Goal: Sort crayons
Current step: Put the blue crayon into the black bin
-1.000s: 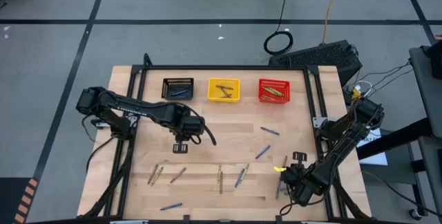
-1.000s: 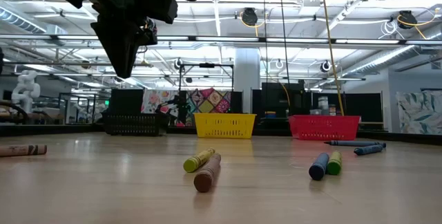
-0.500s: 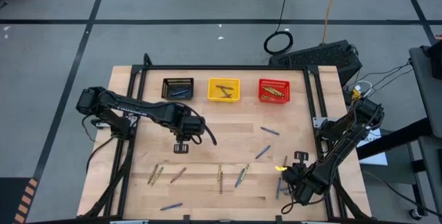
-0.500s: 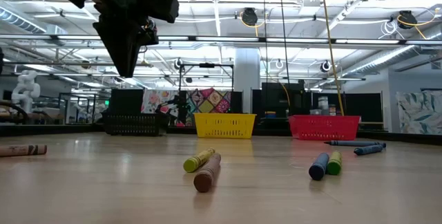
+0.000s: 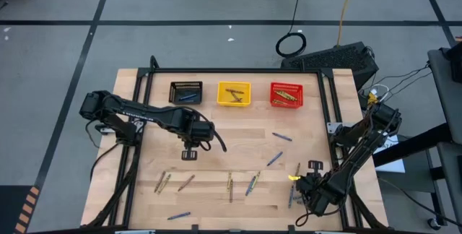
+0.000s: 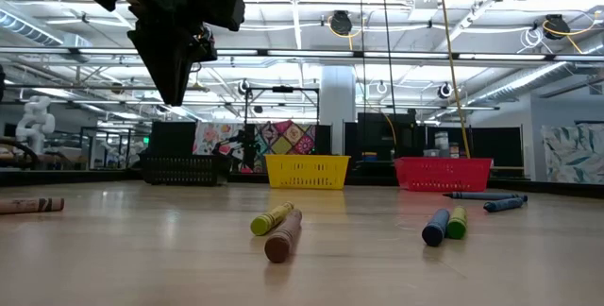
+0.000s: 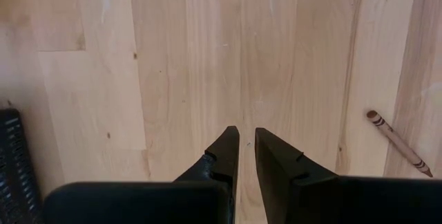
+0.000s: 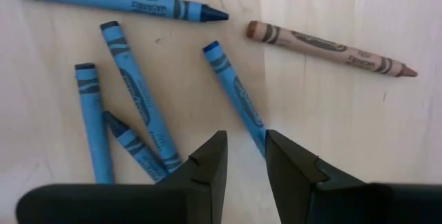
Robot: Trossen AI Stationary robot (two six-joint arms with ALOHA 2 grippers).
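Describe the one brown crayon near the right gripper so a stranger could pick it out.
Start at the right gripper, hanging over the table's near right corner. Loose crayons lie below it. Take the brown crayon: it lies apart to one side, while every neighbour is blue.

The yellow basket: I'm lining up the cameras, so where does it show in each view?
High view: the yellow basket sits at the table's far edge, between the black basket and the red basket.
Low view: mid-picture, far back, black basket on its left, red one on its right.
Left wrist view: not in it.
Right wrist view: not in it.
Shared landmark: the three-basket row.
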